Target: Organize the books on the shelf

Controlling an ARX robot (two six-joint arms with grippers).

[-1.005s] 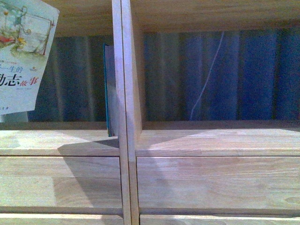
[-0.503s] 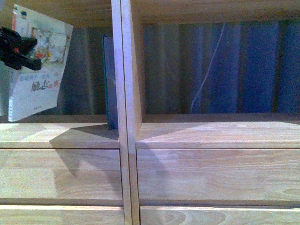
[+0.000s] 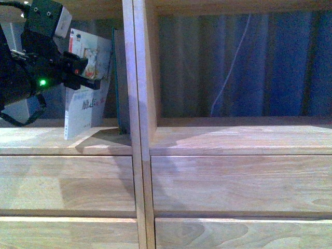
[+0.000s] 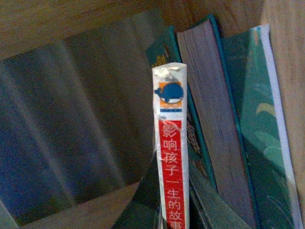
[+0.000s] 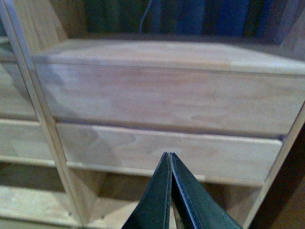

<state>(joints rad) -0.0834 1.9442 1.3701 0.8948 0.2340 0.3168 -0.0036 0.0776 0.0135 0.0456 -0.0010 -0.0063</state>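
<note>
My left gripper [image 3: 89,81] is shut on the white-covered paperback [image 3: 83,106], which stands almost upright in the shelf's [image 3: 137,155] left compartment, its lower edge at the board. A thin dark-teal book [image 3: 118,83] leans against the divider just right of it, a small gap between them. In the left wrist view the paperback's red and white spine [image 4: 171,157] rises between my dark fingers [image 4: 143,205], with teal books [image 4: 209,100] close beside it. My right gripper [image 5: 169,160] is shut on nothing, facing the shelf's drawer fronts [image 5: 162,95].
A blue striped curtain [image 3: 270,62] and a hanging white cable [image 3: 228,67] show behind the right compartment. Flat drawer fronts [image 3: 233,181] run below the board. Lower open compartments [image 5: 43,186] sit under the drawers in the right wrist view.
My left gripper has come into view from the upper left, carrying the paperback right and down into the left compartment. The book has turned from tilted to nearly upright beside the teal book.
</note>
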